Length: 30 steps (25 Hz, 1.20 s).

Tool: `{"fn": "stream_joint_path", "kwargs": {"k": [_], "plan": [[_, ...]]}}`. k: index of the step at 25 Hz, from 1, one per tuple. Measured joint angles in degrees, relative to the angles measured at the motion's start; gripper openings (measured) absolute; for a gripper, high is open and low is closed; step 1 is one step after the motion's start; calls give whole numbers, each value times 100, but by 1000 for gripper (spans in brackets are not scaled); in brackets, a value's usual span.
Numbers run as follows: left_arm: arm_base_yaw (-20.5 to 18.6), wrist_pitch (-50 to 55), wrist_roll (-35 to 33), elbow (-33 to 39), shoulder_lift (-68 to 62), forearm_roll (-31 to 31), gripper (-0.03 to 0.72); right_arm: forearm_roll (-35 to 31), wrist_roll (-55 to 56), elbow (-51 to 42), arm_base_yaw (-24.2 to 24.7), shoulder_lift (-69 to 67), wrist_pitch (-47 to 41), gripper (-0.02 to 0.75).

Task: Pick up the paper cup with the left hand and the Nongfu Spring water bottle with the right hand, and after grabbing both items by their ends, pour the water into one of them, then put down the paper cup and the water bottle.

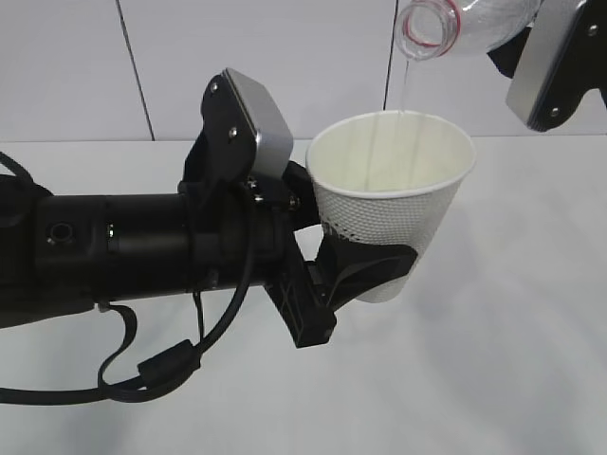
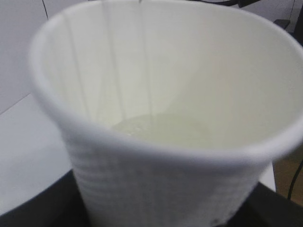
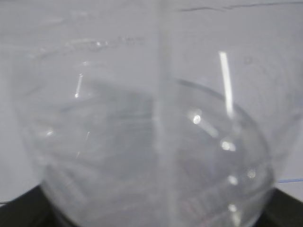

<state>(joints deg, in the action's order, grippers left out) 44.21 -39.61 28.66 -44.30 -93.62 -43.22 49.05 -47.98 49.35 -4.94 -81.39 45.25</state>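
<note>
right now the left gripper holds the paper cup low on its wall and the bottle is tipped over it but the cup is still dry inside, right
Not quite: the paper cup is not dry. The left wrist view shows a shallow pool of water at its bottom, and a thin stream falls from the bottle mouth. The rest stands: the left gripper holds the cup low on its wall.

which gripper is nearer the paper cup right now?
Left. The left gripper is clamped on the paper cup low on its wall. The right gripper is above, holding the tilted bottle.

Bottle (image 1: pixel 465 28) body cut off; right hand perhaps behind blur.
</note>
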Motion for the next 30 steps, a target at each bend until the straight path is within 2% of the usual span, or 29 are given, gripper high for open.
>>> {"fn": "stream_joint_path", "kwargs": {"k": [30], "plan": [[0,9,0,0,0,-11,487,0,-124,0,0,0,13,519]]}}
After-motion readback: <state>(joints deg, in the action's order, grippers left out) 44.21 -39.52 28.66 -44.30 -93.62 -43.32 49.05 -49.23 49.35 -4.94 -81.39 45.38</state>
